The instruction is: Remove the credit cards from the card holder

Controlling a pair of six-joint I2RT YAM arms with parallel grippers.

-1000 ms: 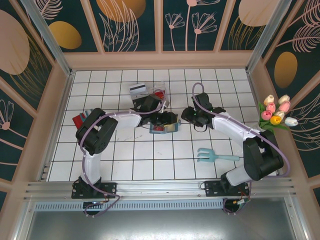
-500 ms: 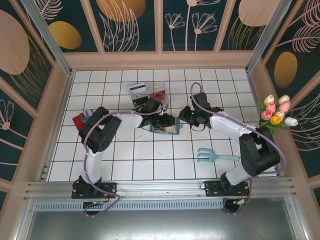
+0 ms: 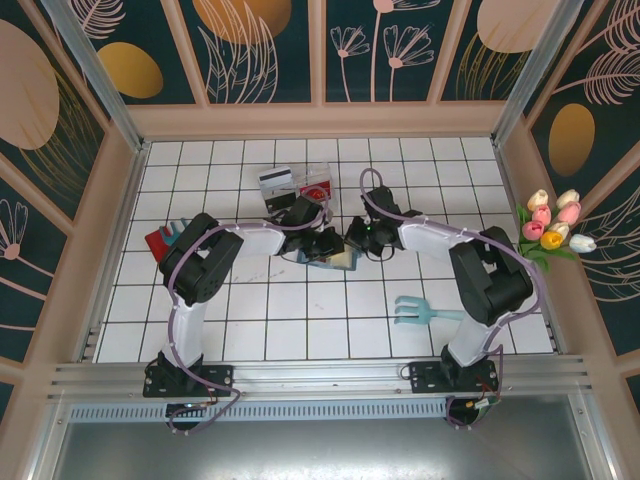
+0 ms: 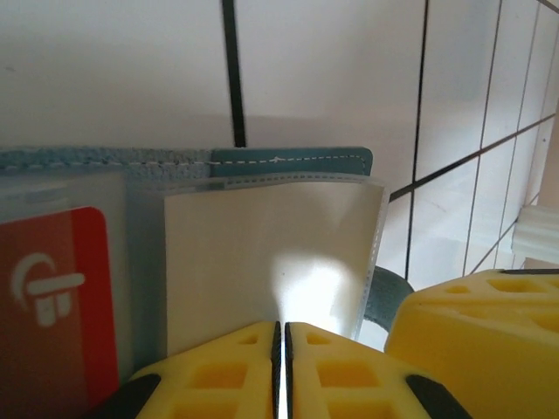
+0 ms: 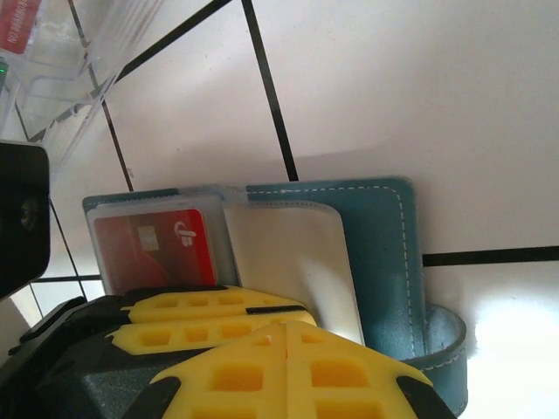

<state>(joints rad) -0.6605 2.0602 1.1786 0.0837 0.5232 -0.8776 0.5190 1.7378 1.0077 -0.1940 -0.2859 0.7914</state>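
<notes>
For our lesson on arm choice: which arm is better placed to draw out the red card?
Left, probably: the left fingers meet over the cream card; the right fingers sit farther along the holder.

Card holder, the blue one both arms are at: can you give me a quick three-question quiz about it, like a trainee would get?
1. True or false: the red card already lies outside the card holder.
2. What lies on the tiles near the base of the right arm? A: teal fork toy; B: spoon; C: cup.
3. Are the left claw and the right claw open or shut?
Key: 1 false, it sits inside; 2 A; 3 left slightly open, right shut.
</notes>
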